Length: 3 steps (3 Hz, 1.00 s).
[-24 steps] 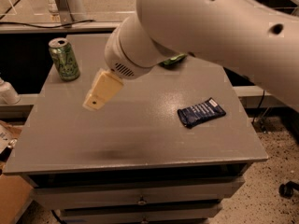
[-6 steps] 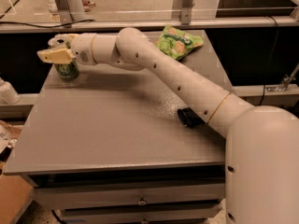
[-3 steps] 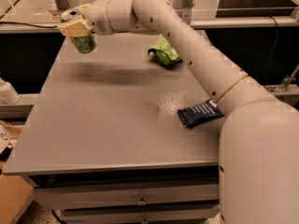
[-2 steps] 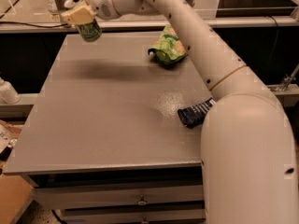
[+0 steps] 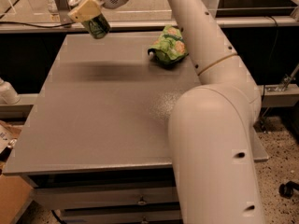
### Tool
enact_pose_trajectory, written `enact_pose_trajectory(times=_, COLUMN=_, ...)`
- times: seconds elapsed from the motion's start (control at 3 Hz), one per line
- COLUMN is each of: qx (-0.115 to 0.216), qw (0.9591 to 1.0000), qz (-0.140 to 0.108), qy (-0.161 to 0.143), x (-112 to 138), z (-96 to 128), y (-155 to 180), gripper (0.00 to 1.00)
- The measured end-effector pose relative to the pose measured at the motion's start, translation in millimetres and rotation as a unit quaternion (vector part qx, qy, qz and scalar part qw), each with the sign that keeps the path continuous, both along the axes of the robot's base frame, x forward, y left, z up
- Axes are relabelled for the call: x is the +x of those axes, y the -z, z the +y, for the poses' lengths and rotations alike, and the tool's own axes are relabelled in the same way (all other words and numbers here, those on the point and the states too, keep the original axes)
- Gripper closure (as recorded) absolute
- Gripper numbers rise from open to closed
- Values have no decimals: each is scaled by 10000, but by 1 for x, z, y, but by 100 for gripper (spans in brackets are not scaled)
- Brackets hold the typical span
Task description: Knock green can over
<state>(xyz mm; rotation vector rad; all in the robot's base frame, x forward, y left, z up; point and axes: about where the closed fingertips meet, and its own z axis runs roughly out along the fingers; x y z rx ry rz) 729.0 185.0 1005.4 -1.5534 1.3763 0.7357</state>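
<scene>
The green can (image 5: 98, 27) is light green with darker print. It hangs tilted in the air above the far left corner of the grey table (image 5: 103, 120), clear of the tabletop. My gripper (image 5: 88, 14) is at the top left, its tan fingers (image 5: 83, 7) shut on the can's upper end. A dark shadow lies on the table below it. My white arm reaches up from the lower right across the table's right side.
A soft green snack bag (image 5: 169, 45) lies at the far right of the table, beside my arm. A metal rail (image 5: 46, 28) runs behind the table. A white bottle (image 5: 7, 92) and a cardboard box (image 5: 9, 190) are at the left. Drawers (image 5: 117, 202) are below.
The gripper reached the can standing at the table's far left, closed on it and lifted it off the table. The can is now tilted in the air, a little higher than before.
</scene>
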Motion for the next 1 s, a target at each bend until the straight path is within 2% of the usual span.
enact_pose_trajectory(times=0.33, qx=-635, qw=9968, qz=42, qy=-491, x=-28, z=-9, y=10, gripper=100)
enact_pose_trajectory(times=0.67, qx=-1109, qw=9907, qz=-16, qy=-784, x=-53, z=-21, y=13, gripper=100)
enact_pose_trajectory(times=1.0, qx=-1370, qw=9864, qz=-32, qy=-905, x=-76, z=-25, y=22, gripper=100)
